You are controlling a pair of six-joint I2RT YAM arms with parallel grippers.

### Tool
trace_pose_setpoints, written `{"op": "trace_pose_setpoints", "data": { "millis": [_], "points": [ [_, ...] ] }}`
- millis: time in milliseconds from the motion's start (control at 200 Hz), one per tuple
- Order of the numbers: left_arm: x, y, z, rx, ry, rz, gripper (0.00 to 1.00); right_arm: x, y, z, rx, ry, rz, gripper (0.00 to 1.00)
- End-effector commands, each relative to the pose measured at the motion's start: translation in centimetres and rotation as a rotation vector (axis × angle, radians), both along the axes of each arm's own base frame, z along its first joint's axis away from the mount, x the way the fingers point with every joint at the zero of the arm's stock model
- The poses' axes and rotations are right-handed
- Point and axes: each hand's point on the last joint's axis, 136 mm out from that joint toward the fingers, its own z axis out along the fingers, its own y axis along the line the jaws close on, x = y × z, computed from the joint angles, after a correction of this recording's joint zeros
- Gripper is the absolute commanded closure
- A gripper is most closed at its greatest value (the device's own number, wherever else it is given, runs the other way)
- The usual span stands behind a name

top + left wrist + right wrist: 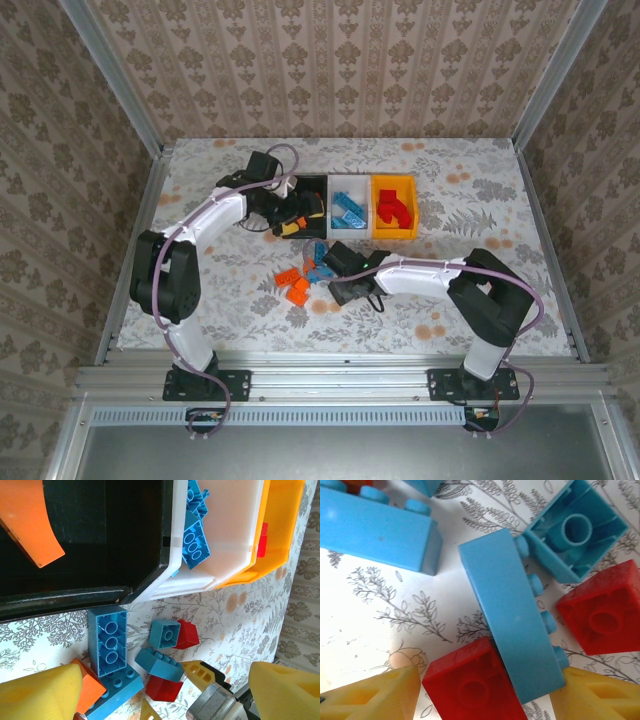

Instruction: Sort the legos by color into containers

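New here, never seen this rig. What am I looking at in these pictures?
Two robot arms bolted at a table's near edge sort toy bricks. One picture looks down from above. The other two come from wrist cameras, the yellow foam being each gripper's fingers. The black bin holds orange pieces, the white bin blue, the yellow bin red. Unsorted bricks lie in front. The left gripper is open, empty, by the black bin. The right gripper straddles a red brick and a blue brick; whether it grips yet is unclear.
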Motion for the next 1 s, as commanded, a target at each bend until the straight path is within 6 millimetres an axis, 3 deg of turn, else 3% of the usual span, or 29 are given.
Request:
{"op": "trace_pose_setpoints", "data": {
  "millis": [0,115,275,540,830,995],
  "points": [
    [0.2,0.3,1.9,-0.017,-0.038,-0.009,0.12,-1.4,0.4,0.4,0.042,0.032,-0.012,0.32],
    [0.2,0.3,1.9,-0.021,-0.038,-0.007,0.12,-2.1,0.3,0.2,0.049,0.048,-0.021,0.34],
    [0.2,0.4,2.0,-0.016,-0.044,-0.008,0.12,-1.8,0.3,0.1,0.033,0.037,-0.041,0.47],
    [0.2,0.4,2.4,-0.025,-0.047,-0.006,0.12,-2.9,0.9,0.7,0.027,0.049,-0.026,0.56],
    [0.2,0.4,2.6,-0.027,-0.052,-0.004,0.12,-4.7,0.9,2.2,0.055,0.024,-0.011,0.66],
    [0.3,0.5,2.7,-0.027,-0.054,-0.002,0.12,-4.8,0.1,4.5,0.087,-0.014,-0.026,0.68]
  ]
}}
